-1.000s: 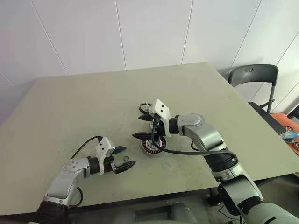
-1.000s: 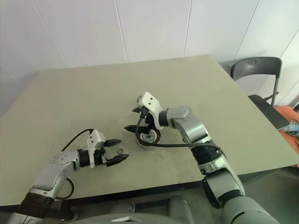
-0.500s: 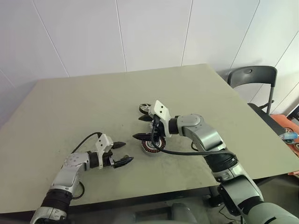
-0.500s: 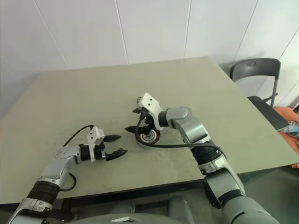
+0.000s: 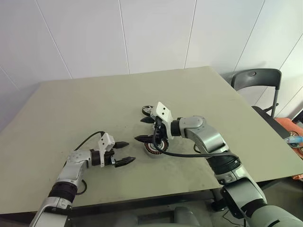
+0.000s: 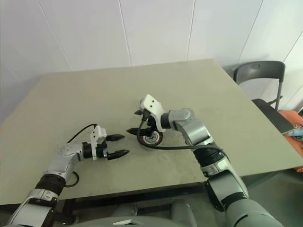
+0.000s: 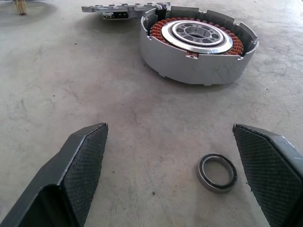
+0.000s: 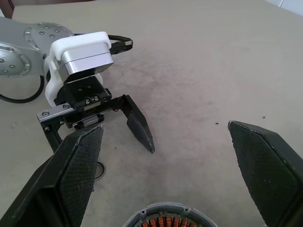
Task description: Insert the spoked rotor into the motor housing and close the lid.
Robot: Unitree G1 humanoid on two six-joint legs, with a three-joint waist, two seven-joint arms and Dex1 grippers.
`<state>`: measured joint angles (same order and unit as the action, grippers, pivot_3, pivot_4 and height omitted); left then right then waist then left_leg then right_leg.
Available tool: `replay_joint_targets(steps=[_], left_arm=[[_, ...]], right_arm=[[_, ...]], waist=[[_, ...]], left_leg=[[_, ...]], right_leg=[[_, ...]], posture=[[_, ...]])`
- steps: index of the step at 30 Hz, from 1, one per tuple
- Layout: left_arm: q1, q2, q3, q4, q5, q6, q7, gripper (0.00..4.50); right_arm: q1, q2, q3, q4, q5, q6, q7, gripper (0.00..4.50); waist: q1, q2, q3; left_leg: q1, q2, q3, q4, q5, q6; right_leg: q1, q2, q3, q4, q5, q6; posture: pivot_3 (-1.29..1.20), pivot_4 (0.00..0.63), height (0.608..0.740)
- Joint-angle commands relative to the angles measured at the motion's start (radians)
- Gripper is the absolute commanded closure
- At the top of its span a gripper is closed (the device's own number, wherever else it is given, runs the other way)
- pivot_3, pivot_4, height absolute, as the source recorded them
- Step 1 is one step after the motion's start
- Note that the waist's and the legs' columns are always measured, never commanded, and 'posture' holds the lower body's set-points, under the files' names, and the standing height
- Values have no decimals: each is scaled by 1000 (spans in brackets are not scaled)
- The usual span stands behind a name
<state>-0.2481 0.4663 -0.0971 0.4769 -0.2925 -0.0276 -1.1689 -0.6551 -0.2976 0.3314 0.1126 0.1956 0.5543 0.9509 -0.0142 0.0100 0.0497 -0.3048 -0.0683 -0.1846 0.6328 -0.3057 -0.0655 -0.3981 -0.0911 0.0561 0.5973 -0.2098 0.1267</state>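
Note:
The motor housing [image 5: 154,149] sits mid-table, its copper windings and silver centre bare on top [image 7: 198,39]. The spoked rotor [image 5: 147,110] lies flat on the table just beyond it. My right gripper [image 5: 139,129] hovers over the housing's left side, pointing left, open and empty. My left gripper [image 5: 129,152] rests low on the table a short way left of the housing, pointing at it, open, with a tiny dark ring [image 7: 217,171] lying between its fingers [image 7: 85,163]. I cannot make out the lid for certain. A flat silvery toothed edge [image 7: 124,8] shows just behind the housing.
The beige table [image 5: 85,109] stretches wide behind and to the left of the parts. A grey chair [image 5: 258,82] stands off the table's right edge. A black cable [image 5: 189,153] from my right wrist loops through the air back to my right forearm.
My left arm has stretched out, carrying its open gripper a little farther across the table toward the housing. The right gripper and the parts stay where they were.

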Motion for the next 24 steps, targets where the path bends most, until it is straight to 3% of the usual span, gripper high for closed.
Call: replay_joint_targets(steps=[1, 10, 24], left_arm=[[51, 3, -14, -105, -10, 74, -7, 0], [84, 14, -12, -192, -2, 123, -13, 0], [104, 41, -56, -177, 78, 80, -7, 0]], right_arm=[[-16, 0, -4, -14, -3, -20, 2, 31], [-15, 2, -3, -10, -12, -22, 3, 31], [-12, 3, -3, -11, -15, -24, 0, 31]], waist=[[-1, 0, 0], [2, 0, 0], [1, 0, 0]], left_leg=[[0, 0, 0, 0, 0, 0], [-13, 0, 0, -2, 0, 0], [-13, 0, 0, -2, 0, 0]], right_leg=[[-1, 0, 0, 0, 0, 0], [-14, -1, 0, -2, 2, 2], [-14, -1, 0, -2, 2, 3]], posture=[[0, 0, 740], [0, 0, 740], [0, 0, 740]])
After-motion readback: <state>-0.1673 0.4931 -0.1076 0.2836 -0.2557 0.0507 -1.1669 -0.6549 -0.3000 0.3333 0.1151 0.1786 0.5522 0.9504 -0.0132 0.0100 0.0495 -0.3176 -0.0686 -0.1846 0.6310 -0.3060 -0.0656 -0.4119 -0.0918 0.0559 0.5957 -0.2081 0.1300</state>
